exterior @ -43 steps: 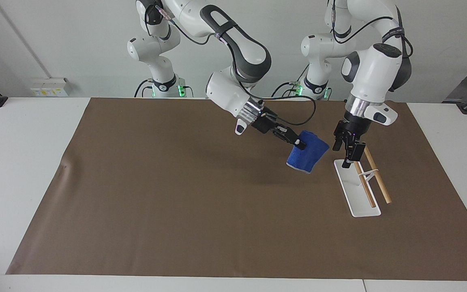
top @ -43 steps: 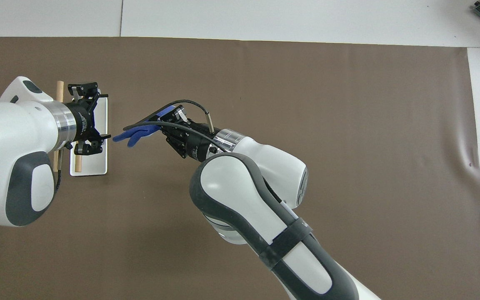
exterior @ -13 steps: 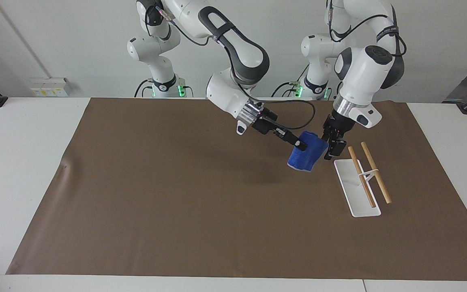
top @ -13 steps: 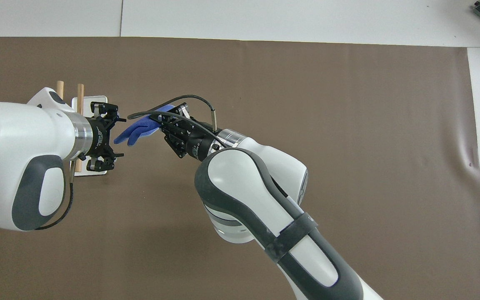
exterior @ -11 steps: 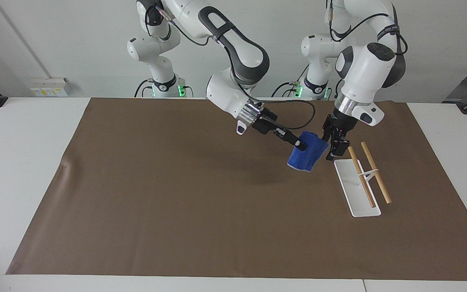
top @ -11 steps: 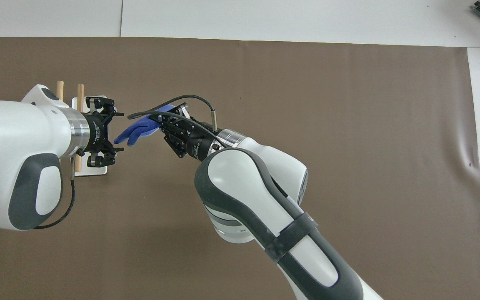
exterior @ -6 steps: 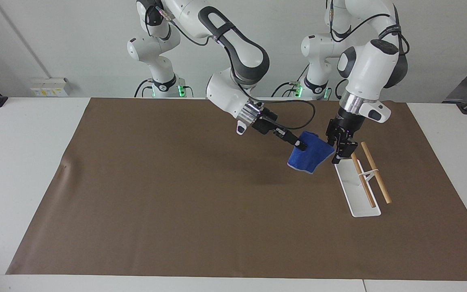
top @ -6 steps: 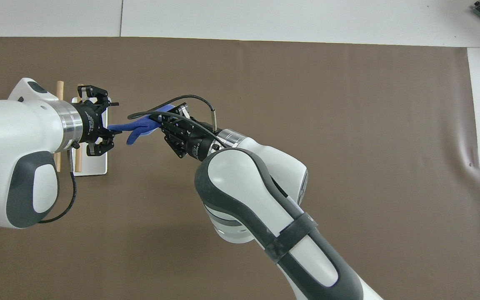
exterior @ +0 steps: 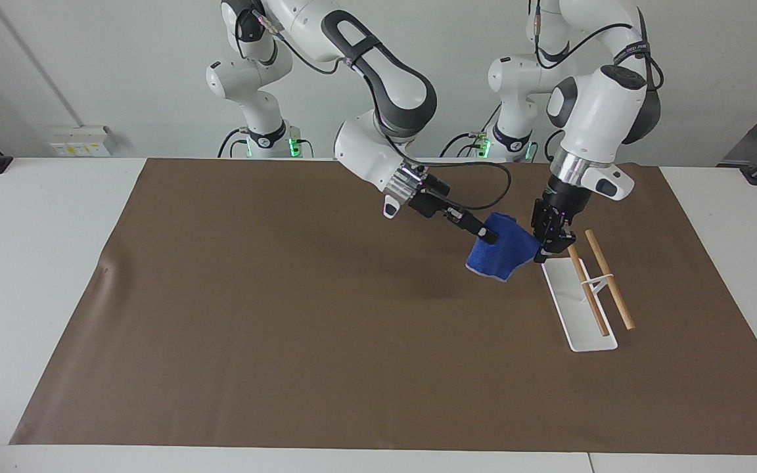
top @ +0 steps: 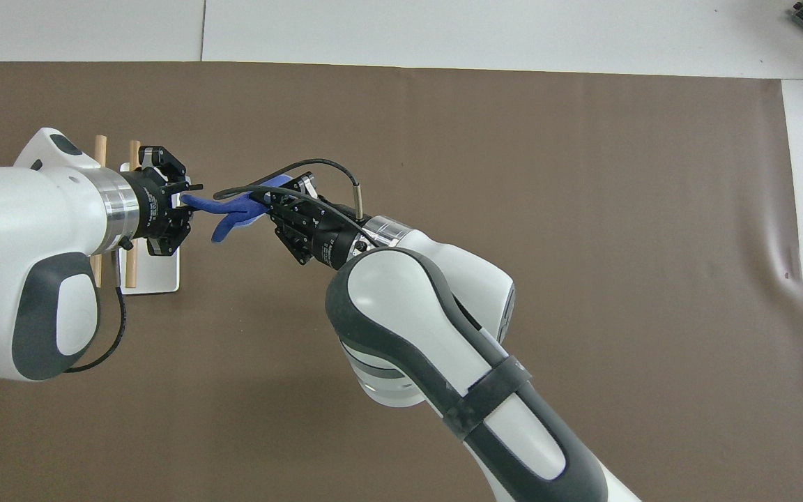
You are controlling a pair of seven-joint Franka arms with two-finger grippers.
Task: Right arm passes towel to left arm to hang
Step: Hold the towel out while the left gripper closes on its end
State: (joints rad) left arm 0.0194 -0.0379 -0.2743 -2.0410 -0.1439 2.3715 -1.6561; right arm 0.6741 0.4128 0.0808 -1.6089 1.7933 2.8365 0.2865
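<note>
Handover is mid-air over the brown mat (exterior: 286, 315), just beside the white rack (exterior: 579, 309). The right gripper (exterior: 487, 234) is pinching one corner of the towel (exterior: 502, 253). The left gripper (exterior: 545, 248) looks to be still closing on the other edge, hard to say. I'd confirm that bite before the right lets go.

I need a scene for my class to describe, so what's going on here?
Two robot arms are mid-handover. The right end effector holds a blue towel up over the brown mat, shut on one edge. The left end effector is still closing on the towel's other edge. The small rack with two wooden rails sits just beside them, nothing on it yet.
</note>
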